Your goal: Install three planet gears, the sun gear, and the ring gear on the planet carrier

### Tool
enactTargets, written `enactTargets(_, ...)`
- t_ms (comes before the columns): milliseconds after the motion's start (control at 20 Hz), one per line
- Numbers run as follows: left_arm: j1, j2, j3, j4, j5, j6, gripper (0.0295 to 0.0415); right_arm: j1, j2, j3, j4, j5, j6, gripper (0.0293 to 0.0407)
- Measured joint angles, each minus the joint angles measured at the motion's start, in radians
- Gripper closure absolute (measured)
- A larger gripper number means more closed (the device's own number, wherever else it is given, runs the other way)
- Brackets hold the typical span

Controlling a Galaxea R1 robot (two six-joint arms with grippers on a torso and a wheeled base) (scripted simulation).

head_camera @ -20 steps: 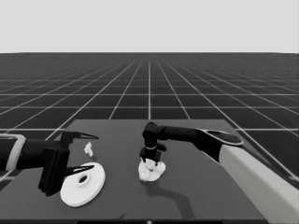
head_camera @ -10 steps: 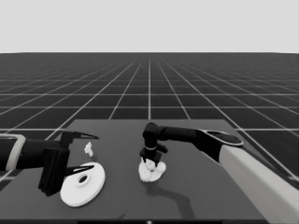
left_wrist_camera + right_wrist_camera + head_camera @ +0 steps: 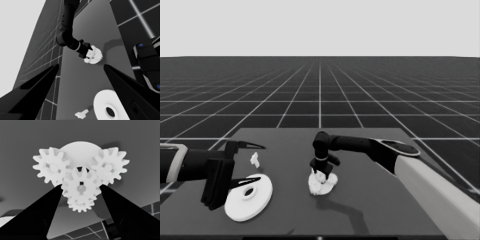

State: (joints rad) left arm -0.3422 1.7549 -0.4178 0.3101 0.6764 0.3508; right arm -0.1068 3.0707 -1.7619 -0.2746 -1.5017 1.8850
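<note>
Right gripper (image 3: 320,173) at the gear cluster, mid-desk; left arm parked at the desk's (image 3: 375,200) left end.

We see the right gripper's fingers (image 3: 42,217) flanking a toothed gear (image 3: 81,187) at the middle of the smaller round part (image 3: 80,151), their tips at its sides; two more gears (image 3: 51,167) mesh with it on either side and a fourth shows just below. We cannot tell whether the fingers press it. The left gripper (image 3: 80,68) stands with fingers spread wide above the larger round part (image 3: 250,197), with the thin white piece (image 3: 254,160) nearby.
</note>
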Motion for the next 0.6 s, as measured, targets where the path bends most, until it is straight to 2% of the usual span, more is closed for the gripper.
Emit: enactTargets(600, 0.0, 0.0, 0.0, 0.0, 0.0, 0.0, 0.0326, 0.0, 0.0, 0.0, 0.0, 0.0, 0.126, 0.0391)
